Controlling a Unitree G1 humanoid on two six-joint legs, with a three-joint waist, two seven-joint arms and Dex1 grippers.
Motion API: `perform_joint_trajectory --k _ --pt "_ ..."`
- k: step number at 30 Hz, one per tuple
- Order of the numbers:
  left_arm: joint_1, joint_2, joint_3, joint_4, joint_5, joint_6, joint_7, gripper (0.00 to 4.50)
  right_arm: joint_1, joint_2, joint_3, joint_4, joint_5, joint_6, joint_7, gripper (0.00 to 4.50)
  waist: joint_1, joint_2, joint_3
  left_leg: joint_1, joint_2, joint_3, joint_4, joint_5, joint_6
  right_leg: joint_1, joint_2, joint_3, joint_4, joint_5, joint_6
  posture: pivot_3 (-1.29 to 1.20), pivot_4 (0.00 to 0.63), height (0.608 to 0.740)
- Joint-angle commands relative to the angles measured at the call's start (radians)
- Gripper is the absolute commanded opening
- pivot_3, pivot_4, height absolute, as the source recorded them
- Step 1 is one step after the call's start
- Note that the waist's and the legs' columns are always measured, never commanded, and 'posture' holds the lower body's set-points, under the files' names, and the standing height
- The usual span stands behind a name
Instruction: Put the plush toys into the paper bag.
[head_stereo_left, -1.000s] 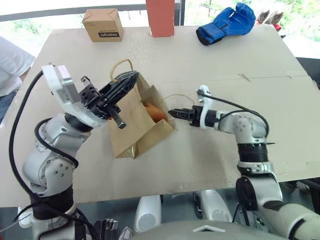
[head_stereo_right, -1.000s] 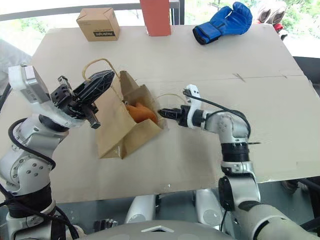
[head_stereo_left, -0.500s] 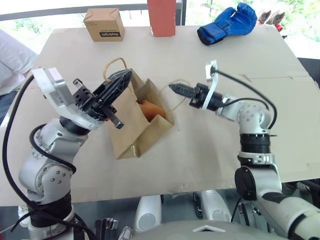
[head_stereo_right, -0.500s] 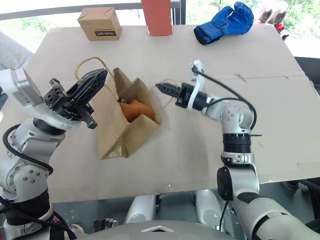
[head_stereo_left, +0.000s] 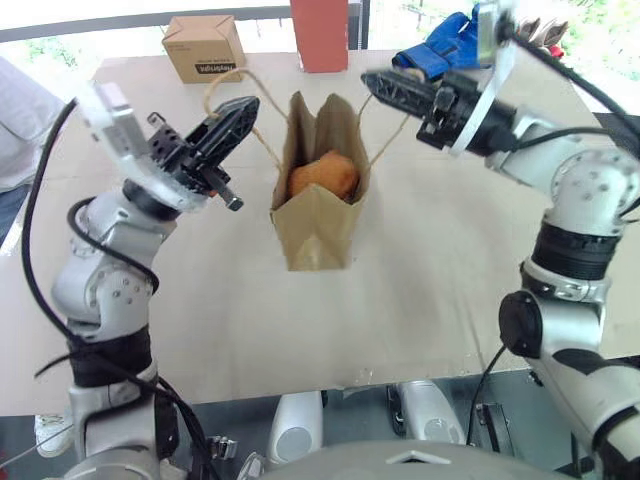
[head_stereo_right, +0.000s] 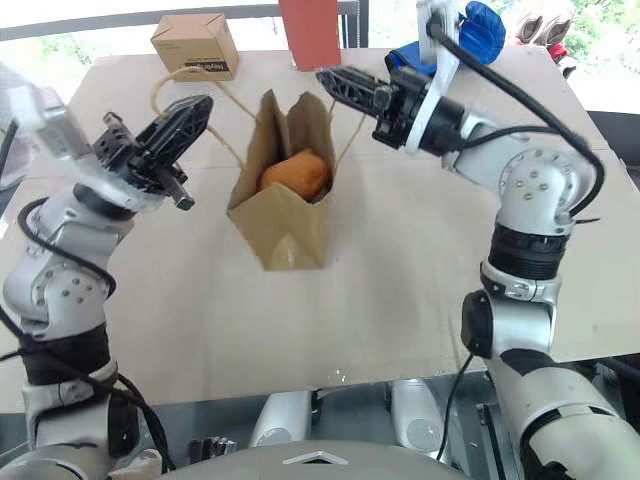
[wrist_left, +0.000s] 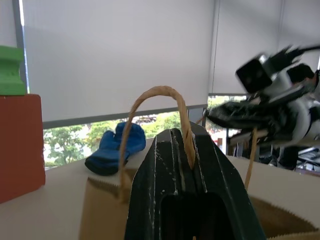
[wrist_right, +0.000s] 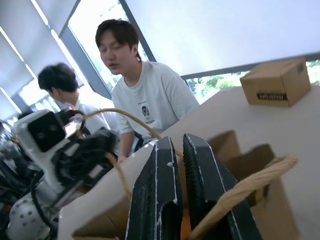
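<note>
The brown paper bag (head_stereo_left: 318, 228) hangs upright between my two grippers with its mouth open. An orange-brown plush toy (head_stereo_left: 322, 177) sits inside, its top showing in the mouth. My left gripper (head_stereo_left: 240, 108) is shut on the bag's left loop handle (wrist_left: 155, 92), and my right gripper (head_stereo_left: 372, 82) is shut on the right loop handle (wrist_right: 240, 190). Both grippers are raised above the table (head_stereo_left: 450, 250), one on either side of the bag's mouth. I cannot tell whether the bag's bottom touches the table.
At the table's far edge stand a small cardboard box (head_stereo_left: 204, 47), a red block (head_stereo_left: 320, 35) and a blue boxing glove (head_stereo_left: 445, 50). Two people (wrist_right: 145, 100) stand beyond the table's left side. A green block (wrist_left: 11, 70) tops the red one.
My right gripper closed on the right handle and rose high. The bag swung from lying tilted on the table to hanging upright. My left gripper moved up and forward a little with its handle.
</note>
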Motion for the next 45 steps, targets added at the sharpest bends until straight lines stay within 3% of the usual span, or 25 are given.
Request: perform_joint_trajectory --k 1,4,7,9,10,12,13,16,19,22,25,28,29,35,45 --pt "-0.054 0.026 -0.058 0.122 0.114 -0.039 -0.042 0.0 0.049 -0.049 0.115 -0.095 -0.067 -0.016 -0.029 0.09 0.001 -0.001 -0.001 0.0 0.0 0.0 0.0 0.0 0.0 0.0 0.0 0.0 0.0 0.0 0.0 0.0 0.15 0.74" --pt "-0.086 0.019 -0.104 0.249 0.207 -0.079 -0.051 0.0 0.095 -0.073 0.197 -0.115 -0.143 -0.06 -0.051 0.09 0.002 -0.001 -0.001 0.0 0.0 0.0 0.0 0.0 0.0 0.0 0.0 0.0 -0.001 0.0 0.0 0.0 0.15 0.74" --pt "-0.092 0.016 -0.102 0.287 0.209 -0.079 -0.082 0.0 0.101 -0.084 0.217 -0.123 -0.164 -0.091 -0.04 0.09 0.002 -0.001 0.0 -0.002 0.0 0.001 0.0 0.0 0.0 -0.002 -0.001 0.001 0.0 0.0 0.0 0.0 0.15 0.74" --pt "-0.092 0.016 -0.064 0.264 0.137 -0.014 -0.094 0.0 0.104 -0.124 0.198 -0.148 -0.149 -0.081 -0.019 0.84 0.002 -0.001 0.0 -0.004 0.0 0.001 0.0 0.0 0.0 -0.004 -0.001 0.001 0.0 0.0 0.0 0.0 0.15 0.74" --pt "-0.089 0.022 -0.03 0.246 0.084 0.043 -0.082 0.72 0.111 -0.179 0.187 -0.177 -0.142 -0.069 0.01 1.35 0.003 -0.001 0.0 -0.005 0.0 0.001 0.0 0.0 0.0 -0.005 -0.001 0.001 0.0 0.0 0.0 0.0 0.15 0.74" --pt "-0.061 0.043 0.012 0.2 0.053 0.072 -0.069 1.6 0.131 -0.279 0.141 -0.234 -0.076 -0.016 0.075 2.46 0.007 -0.001 -0.001 -0.009 0.0 0.0 0.0 0.0 0.0 -0.008 -0.001 0.0 0.0 0.0 0.0 0.0 0.15 0.74" --pt "-0.041 0.05 0.03 0.175 0.036 0.092 -0.064 1.83 0.147 -0.329 0.125 -0.258 -0.049 0.003 0.107 2.61 0.006 -0.001 -0.001 -0.011 0.0 -0.001 0.0 0.0 0.0 -0.01 -0.001 -0.001 0.0 0.0 0.0 0.0 0.15 0.74" --pt "0.038 0.08 0.078 0.085 -0.058 0.198 -0.067 2.9 0.201 -0.449 0.083 -0.312 0.024 0.044 0.178 2.62 0.006 -0.002 -0.001 -0.014 0.0 0.0 0.001 0.0 0.001 -0.011 -0.002 -0.001 -0.001 0.0 0.0 0.0 0.15 0.74" --pt "0.116 0.094 0.109 -0.006 -0.146 0.284 -0.057 4.4 0.256 -0.529 0.056 -0.346 0.066 0.052 0.215 2.62 0.004 -0.002 -0.001 -0.013 0.0 0.0 0.001 -0.001 0.001 -0.011 -0.002 -0.001 0.0 0.0 0.0 0.0 0.15 0.74" --pt "0.213 0.072 0.084 -0.114 -0.146 0.314 -0.009 4.47 0.337 -0.593 0.065 -0.36 0.024 0.006 0.232 2.62 0.004 -0.002 -0.001 -0.013 0.0 0.0 0.003 -0.001 0.001 -0.011 -0.002 -0.001 0.0 0.0 0.0 0.0 0.15 0.74" --pt "0.254 0.03 0.024 -0.173 -0.108 0.312 0.048 4.5 0.42 -0.63 0.194 -0.367 -0.142 -0.136 0.237 1.77 0.009 -0.002 -0.001 -0.013 0.0 0.001 0.006 -0.001 0.001 -0.01 -0.002 0.0 0.0 0.0 0.0 0.0 0.15 0.74" --pt "0.266 -0.027 -0.066 -0.217 -0.045 0.287 0.1 4.5 0.454 -0.509 0.341 -0.275 -0.285 -0.303 0.2 0.62 0.008 -0.006 -0.004 -0.012 0.0 0.001 0.009 0.0 0.001 -0.009 -0.003 0.0 0.0 0.0 0.001 0.0 0.15 0.74" --pt "0.267 -0.037 -0.088 -0.225 -0.028 0.28 0.106 4.5 0.451 -0.46 0.371 -0.244 -0.312 -0.341 0.193 0.04 0.007 -0.005 -0.003 -0.012 0.0 0.001 0.009 0.0 0.001 -0.009 -0.002 0.0 0.0 0.001 0.001 0.0 0.15 0.74" --pt "0.234 -0.119 -0.21 -0.249 0.101 0.243 0.206 4.5 0.422 -0.155 0.501 -0.014 -0.427 -0.568 0.198 0.04 0.004 -0.003 -0.002 -0.013 0.0 0.0 0.009 0.0 0.001 -0.01 0.0 0.002 0.002 0.002 0.003 0.0 0.15 0.74" --pt "0.194 -0.206 -0.264 -0.237 0.275 0.23 0.391 4.5 0.374 0.048 0.546 0.174 -0.524 -0.693 0.214 0.04 0.009 -0.003 -0.002 -0.013 0.0 0.0 0.009 0.0 0.001 -0.01 0.0 0.001 0.003 0.002 0.003 0.0 0.15 0.74"
